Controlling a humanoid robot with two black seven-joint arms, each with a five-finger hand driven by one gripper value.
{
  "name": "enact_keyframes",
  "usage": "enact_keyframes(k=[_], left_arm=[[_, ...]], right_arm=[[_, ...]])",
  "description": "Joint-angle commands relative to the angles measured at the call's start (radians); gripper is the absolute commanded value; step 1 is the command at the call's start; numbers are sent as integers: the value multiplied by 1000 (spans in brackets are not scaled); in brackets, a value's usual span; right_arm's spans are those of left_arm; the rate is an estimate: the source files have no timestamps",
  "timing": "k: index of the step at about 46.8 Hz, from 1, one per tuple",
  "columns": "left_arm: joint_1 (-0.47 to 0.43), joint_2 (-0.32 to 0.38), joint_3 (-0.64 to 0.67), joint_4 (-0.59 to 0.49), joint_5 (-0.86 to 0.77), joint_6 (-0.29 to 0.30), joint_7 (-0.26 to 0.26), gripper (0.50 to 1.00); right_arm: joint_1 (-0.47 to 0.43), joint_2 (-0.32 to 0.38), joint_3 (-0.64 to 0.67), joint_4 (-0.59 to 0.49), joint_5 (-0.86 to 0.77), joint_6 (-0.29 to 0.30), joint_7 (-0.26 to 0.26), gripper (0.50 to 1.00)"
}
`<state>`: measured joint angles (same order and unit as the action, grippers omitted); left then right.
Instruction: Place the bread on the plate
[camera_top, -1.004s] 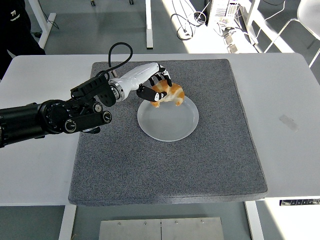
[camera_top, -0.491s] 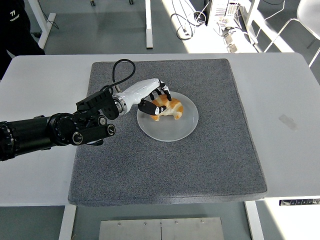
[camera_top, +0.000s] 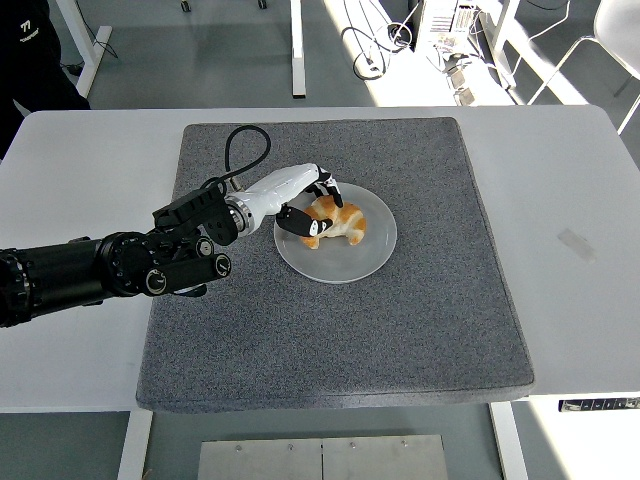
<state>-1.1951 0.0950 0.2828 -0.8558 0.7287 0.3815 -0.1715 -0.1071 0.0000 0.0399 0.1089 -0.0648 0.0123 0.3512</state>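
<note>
Item: bread, a golden-brown twisted roll. Location: resting on my plate, in its upper-left part, toward the side my arm reaches from.

Item: plate, round, pale and translucent, lying flat on the grey mat near the mat's middle-top. The mat covers the centre of the white worktop.

Item: my left hand, white-shelled with black fingers. State: fingers curled close about the left end of the bread, thumb low by the plate's rim, the others draped over the top. I judge them to be gripping it, though whether the hold is firm or already slack I cannot tell.

Item: my right hand. Not in view.

Step in hand: set-down. The bread appears to touch the plate, so placement looks all but done; only the release remains.

Next move calls for: spreading my fingers without dragging the roll, then lifting up and back toward the left, clear of the rim, so the plate does not slide on the mat.
</note>
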Motion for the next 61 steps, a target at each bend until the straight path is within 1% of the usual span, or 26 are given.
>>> enact_keyframes(k=[1,7,12,23,29,34,40,43,49,56,61], left_arm=[[-1,-1,-7,-2,-2,0,1,827],[-9,2,-11,-3,-5,0,0,864],[-12,8,-37,-6,-11,0,0,871],[-1,41,-229,-19,-20,-1,-5,871],[6,57,-298,-19,-28,-1,-6,871],[37,86,-370,-17,-92,2,-20,871],[92,97,-499,-2,-242,7,-26,871],[120,110,-546,14,-290,8,-29,869],[158,115,-632,47,-307,7,-49,871],[209,117,-749,54,-321,7,-60,871],[242,118,-809,66,-322,5,-97,869]], right_arm=[[0,0,0,0,0,0,2,1000],[0,0,0,0,0,0,0,1000],[0,0,0,0,0,0,0,1000],[0,0,0,0,0,0,0,1000],[0,0,0,0,0,0,0,1000],[0,0,0,0,0,0,0,1000],[0,0,0,0,0,0,0,1000],[0,0,0,0,-1,0,0,1000],[0,0,0,0,0,0,0,1000],[1,0,0,0,0,0,0,1000],[1,0,0,0,0,0,0,1000]])
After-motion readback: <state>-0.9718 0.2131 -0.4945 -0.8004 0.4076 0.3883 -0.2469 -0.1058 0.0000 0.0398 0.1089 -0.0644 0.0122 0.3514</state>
